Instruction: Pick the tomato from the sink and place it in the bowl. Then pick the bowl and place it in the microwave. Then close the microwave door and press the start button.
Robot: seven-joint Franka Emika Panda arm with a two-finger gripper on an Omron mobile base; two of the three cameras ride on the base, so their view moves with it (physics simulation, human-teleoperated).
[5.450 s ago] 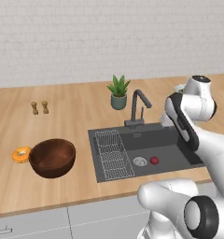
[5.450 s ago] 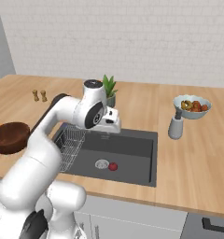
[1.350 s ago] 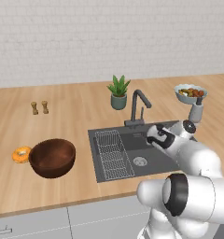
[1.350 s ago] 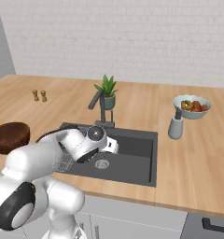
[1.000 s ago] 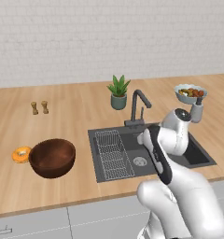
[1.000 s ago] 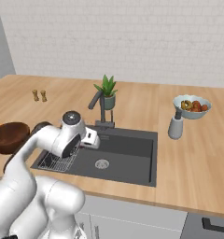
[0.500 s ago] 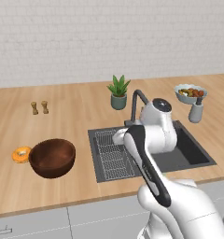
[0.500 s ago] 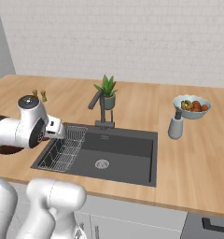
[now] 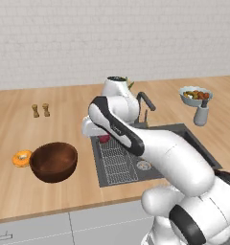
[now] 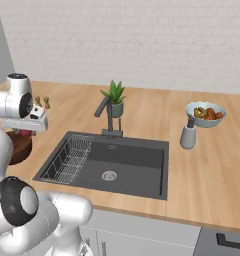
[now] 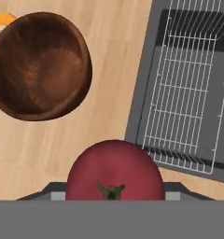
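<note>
Left base view: the white arm arches from 5 o'clock up and over toward the middle of the frame, and its two-finger gripper (image 9: 103, 138) hangs over the left rim of the dark grey rectangular sink (image 9: 193, 141), just above the wire rack (image 9: 118, 160). A small glossy red tomato (image 9: 104, 139) shows under the hand, clamped between the fingers. The deep, round, dark brown wooden bowl (image 9: 53, 161) sits on the wooden counter (image 9: 21, 191) at 9 o'clock from the gripper, apart from it, with an orange-yellow ring doughnut (image 9: 22, 158) just beside its left edge. 2 small wooden shakers (image 9: 40, 110) stand farther back at 10 o'clock. At 2 o'clock are a pale bowl of mixed food (image 9: 195, 95) and a grey dispenser (image 9: 201, 115).

Right base view: the hand sits at 9 o'clock by the frame's left edge, the tomato (image 10: 25, 133) peeking out below it above the bowl (image 10: 18, 147). The sink (image 10: 137, 162) with its round steel drain (image 10: 109, 175), dark curved faucet (image 10: 106, 116) and a small potted plant (image 10: 115, 98) fill the centre.

Hand view: the tomato (image 11: 115, 172) fills 6 o'clock, stem end facing the camera, the jaws closed on it. The bowl (image 11: 39, 65) lies at 10 o'clock, the rack (image 11: 186, 88) at 2 o'clock.
</note>
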